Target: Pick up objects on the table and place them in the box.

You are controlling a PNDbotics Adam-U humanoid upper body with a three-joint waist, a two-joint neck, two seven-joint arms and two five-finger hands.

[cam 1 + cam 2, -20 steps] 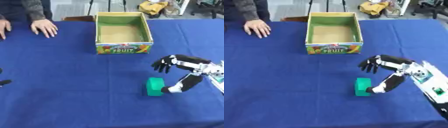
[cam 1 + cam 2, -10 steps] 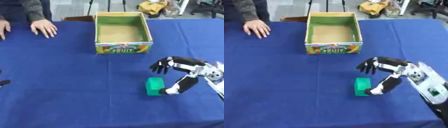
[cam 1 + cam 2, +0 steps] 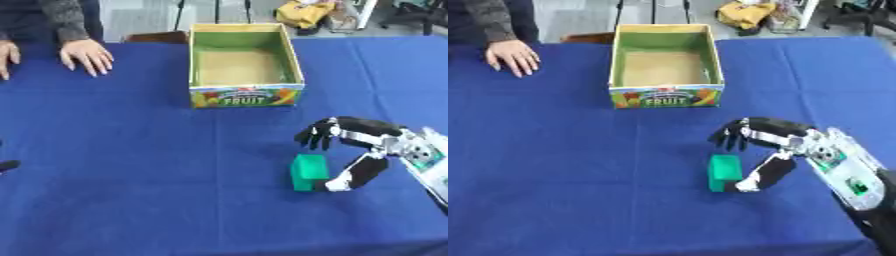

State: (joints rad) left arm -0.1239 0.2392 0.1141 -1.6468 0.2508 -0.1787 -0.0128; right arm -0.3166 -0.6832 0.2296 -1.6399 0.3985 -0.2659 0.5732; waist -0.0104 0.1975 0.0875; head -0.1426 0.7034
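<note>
right hand is spread open, holding nothing, green block sits between thumb and fingers; box beyond. If the thumb closes first, block probably tips over

Blue-covered table; on it an open box, empty; nearer, a green block.

A blue cloth covers the whole table. Beyond the table's far edge lies a pale grey floor. A brown chair back stands just behind that edge, with thin dark legs farther back and a yellow bag to their right.
</note>
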